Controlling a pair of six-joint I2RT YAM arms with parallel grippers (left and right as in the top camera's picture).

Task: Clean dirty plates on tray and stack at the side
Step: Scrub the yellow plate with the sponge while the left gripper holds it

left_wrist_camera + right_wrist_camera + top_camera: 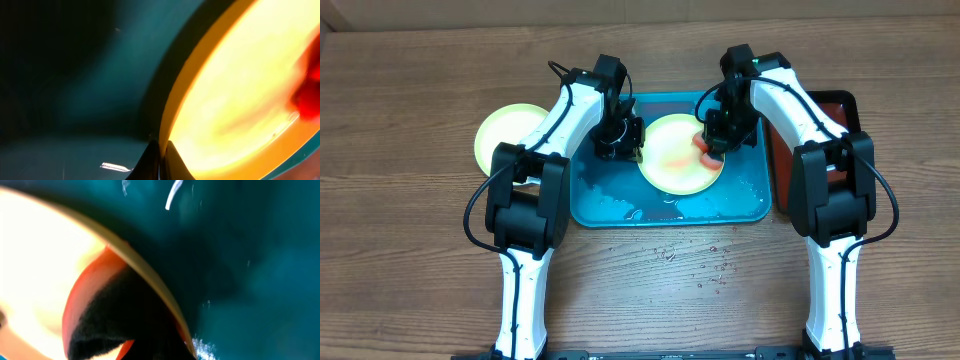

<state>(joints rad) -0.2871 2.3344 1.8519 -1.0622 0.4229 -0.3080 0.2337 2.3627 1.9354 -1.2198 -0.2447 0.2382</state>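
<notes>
A pale yellow-green plate (672,158) with red smears lies on the teal tray (610,205). My left gripper (632,148) is shut on the plate's left rim; in the left wrist view the fingers (162,150) pinch the rim of the plate (240,90) above the tray (75,100). My right gripper (712,145) is shut on a red-orange sponge (703,152) and presses it on the plate's right side. In the right wrist view the sponge (82,287) lies on the plate (40,265) beside the wet tray (240,255). A second yellow-green plate (500,135) lies on the table to the left. The blue-white plate is out of view.
A dark red tray (835,105) with a black rim sits right of the teal tray, partly under my right arm. Water pools in the teal tray's front part (640,212). Water drops (705,265) speckle the wooden table in front of it.
</notes>
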